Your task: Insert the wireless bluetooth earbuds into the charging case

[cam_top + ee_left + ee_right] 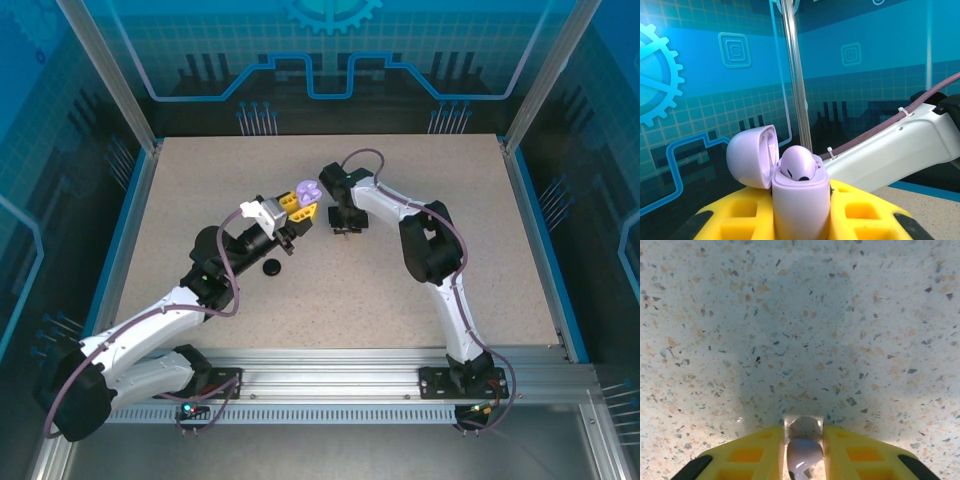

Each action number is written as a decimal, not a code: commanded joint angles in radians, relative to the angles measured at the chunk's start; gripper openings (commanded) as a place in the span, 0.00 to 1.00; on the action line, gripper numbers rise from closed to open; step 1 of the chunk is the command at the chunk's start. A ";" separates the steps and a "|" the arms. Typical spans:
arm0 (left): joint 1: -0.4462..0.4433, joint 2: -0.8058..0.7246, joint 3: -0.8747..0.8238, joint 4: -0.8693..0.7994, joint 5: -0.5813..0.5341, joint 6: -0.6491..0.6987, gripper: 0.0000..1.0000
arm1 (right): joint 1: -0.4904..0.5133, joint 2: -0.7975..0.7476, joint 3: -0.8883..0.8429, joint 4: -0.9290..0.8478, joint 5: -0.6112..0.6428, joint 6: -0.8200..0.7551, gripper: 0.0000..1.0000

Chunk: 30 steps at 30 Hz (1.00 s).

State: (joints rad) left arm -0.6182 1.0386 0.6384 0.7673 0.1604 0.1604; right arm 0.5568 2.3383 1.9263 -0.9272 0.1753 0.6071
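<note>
Our left arm (150, 335) reaches from its base at the near left corner diagonally to mid-desk, its wrist tilted so that the left fingers (300, 205) point up and away. They are clenched on the lavender charging case (800, 200), which stands upright between the yellow pads, off the desk (450, 180). Its lid (752, 155) is swung open to the left, and a lavender earbud (799, 167) sits in the open top. The lower body of the case is hidden between the fingers.

Our right arm (440, 280) rises from the near right, bends at the elbow and stretches left, wrist turned straight down just beside the case. The right fingers (343, 230) stand narrowly apart and are closing around a pale earbud (802, 455) over the speckled desk. The bottom edge of the right wrist view cuts off its lower part, and we cannot tell whether its tip touches the surface.

A black round object (270, 267) lies on the desk near the left wrist; what it is we cannot make out.
</note>
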 commanded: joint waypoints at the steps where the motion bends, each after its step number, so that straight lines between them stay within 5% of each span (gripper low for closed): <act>1: -0.006 -0.018 -0.009 0.018 -0.015 0.013 0.00 | 0.002 0.018 -0.019 -0.025 0.017 0.003 0.23; 17: -0.006 -0.018 -0.006 0.006 -0.010 0.008 0.00 | -0.024 -0.236 -0.187 0.105 -0.033 0.003 0.17; 30: -0.007 -0.020 0.000 0.009 0.013 -0.009 0.00 | -0.044 -0.695 -0.334 0.228 -0.074 -0.013 0.19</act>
State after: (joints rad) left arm -0.6182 1.0386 0.6384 0.7639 0.1612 0.1577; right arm 0.5209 1.7355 1.6161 -0.7471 0.1307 0.6022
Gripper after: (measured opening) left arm 0.217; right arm 0.188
